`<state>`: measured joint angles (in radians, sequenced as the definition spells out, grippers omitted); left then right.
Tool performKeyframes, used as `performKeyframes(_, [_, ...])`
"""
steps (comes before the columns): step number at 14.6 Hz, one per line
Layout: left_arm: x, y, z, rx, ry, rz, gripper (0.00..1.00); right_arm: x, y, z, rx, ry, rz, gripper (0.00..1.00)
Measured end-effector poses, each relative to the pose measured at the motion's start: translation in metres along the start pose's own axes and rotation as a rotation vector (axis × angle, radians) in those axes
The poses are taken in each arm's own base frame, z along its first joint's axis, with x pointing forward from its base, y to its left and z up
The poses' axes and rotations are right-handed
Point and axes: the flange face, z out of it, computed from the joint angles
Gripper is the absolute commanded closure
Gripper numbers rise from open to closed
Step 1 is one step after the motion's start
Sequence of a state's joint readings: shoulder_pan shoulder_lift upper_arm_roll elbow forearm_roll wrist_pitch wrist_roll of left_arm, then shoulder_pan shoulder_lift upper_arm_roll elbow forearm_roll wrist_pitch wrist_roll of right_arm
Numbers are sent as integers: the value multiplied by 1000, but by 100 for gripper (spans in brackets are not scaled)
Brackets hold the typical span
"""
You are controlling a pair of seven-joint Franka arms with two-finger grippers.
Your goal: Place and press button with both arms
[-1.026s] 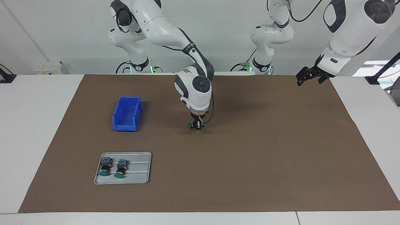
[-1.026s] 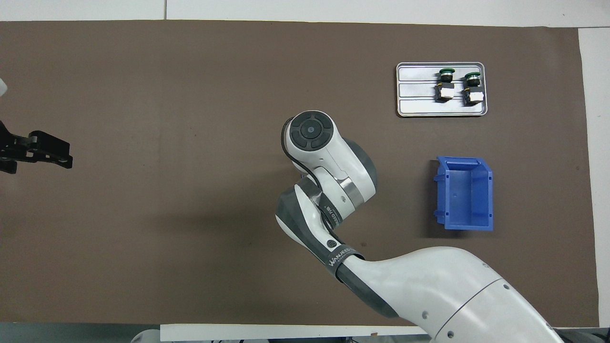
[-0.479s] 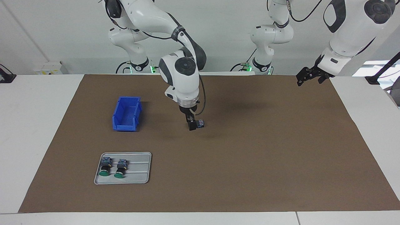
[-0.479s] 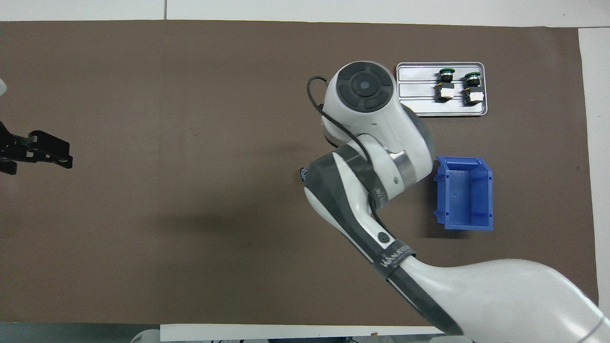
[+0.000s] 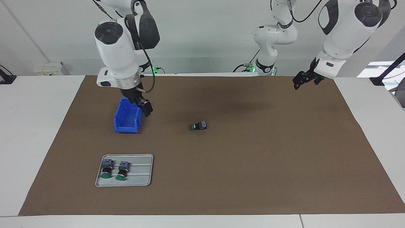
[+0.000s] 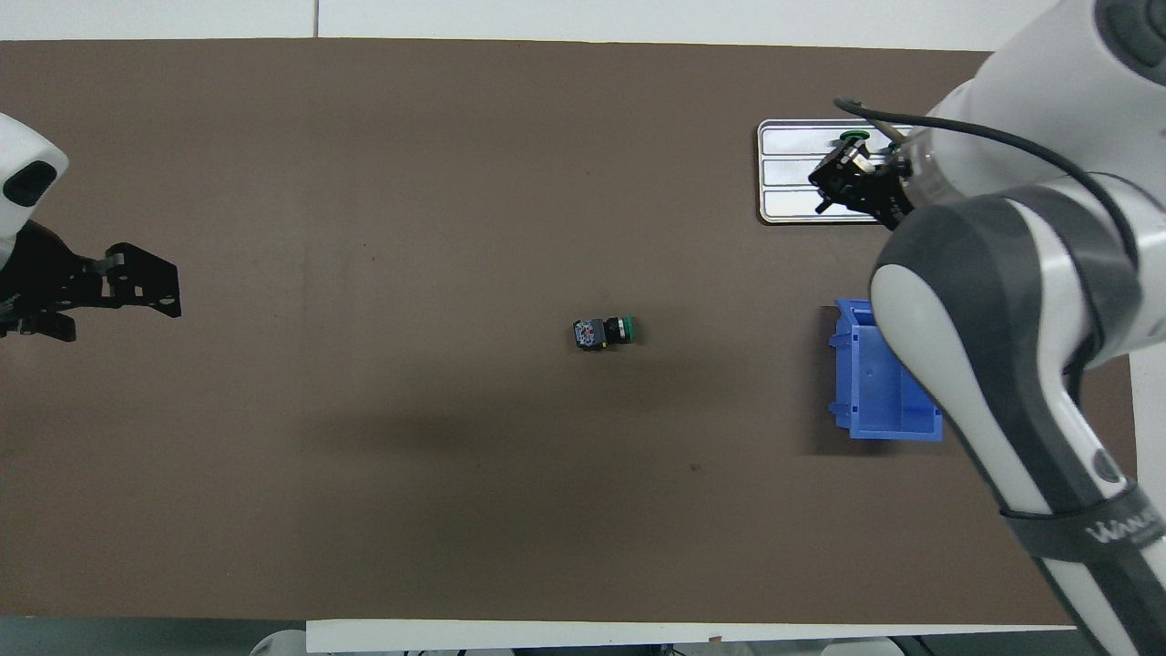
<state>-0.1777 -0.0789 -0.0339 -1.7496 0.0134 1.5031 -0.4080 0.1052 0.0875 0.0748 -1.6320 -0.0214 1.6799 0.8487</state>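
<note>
Green-capped button (image 5: 199, 126) lies sideways on the mat — right gripper (image 5: 146, 109) open and empty over the bin (image 5: 126, 120), left gripper (image 5: 304, 79) open, starting to move in; the press should push squarely along the cap's axis.

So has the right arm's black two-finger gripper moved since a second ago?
Yes. The right gripper has left the green-capped button lying mid-mat and risen toward its own end; it now hangs open above the blue plastic bin.

One camera sits high across the bench (image 5: 202, 190), facing the robots. The other hangs above the robots' end, looking steeply down and forward. Both stand well back and share the whole brown mat (image 6: 364, 456).
</note>
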Motion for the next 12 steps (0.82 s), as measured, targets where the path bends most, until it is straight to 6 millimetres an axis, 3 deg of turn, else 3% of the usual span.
performKeyframes(4, [-24, 69, 20, 3, 30, -268, 0, 36, 75, -31, -5, -8, -270, 1])
performKeyframes(7, [-38, 126, 47, -11, 21, -479, 0, 46, 119, -53, -4, -6, -471, 1])
performKeyframes(12, [-47, 205, 95, -55, -24, -769, 1, 32, 135, -70, -18, -30, -569, 1])
